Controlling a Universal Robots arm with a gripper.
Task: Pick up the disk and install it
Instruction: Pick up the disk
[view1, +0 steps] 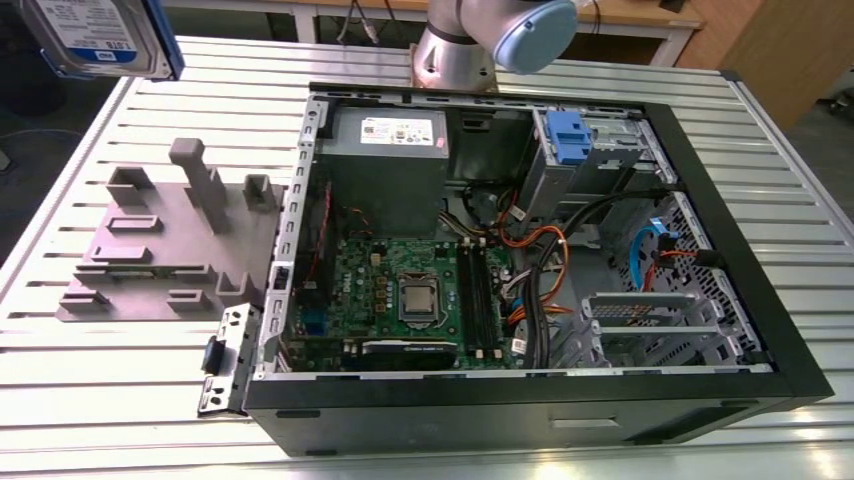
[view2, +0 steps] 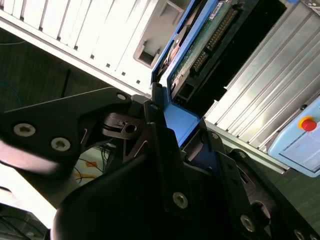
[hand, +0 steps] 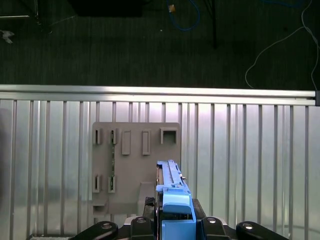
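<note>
Part-open jaws gripping the disk (view1: 94, 35), held above grey fixture plate (view1: 160, 250)

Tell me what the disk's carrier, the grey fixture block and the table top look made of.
Carrier on the disk: blue plastic, likely moulded; uniform saturated colour, soft sheen.
Fixture block: matte grey, probably plastic or printed; no metallic glint.
Table top: bare aluminium slats, it seems; silvery, brushed reflections.
</note>
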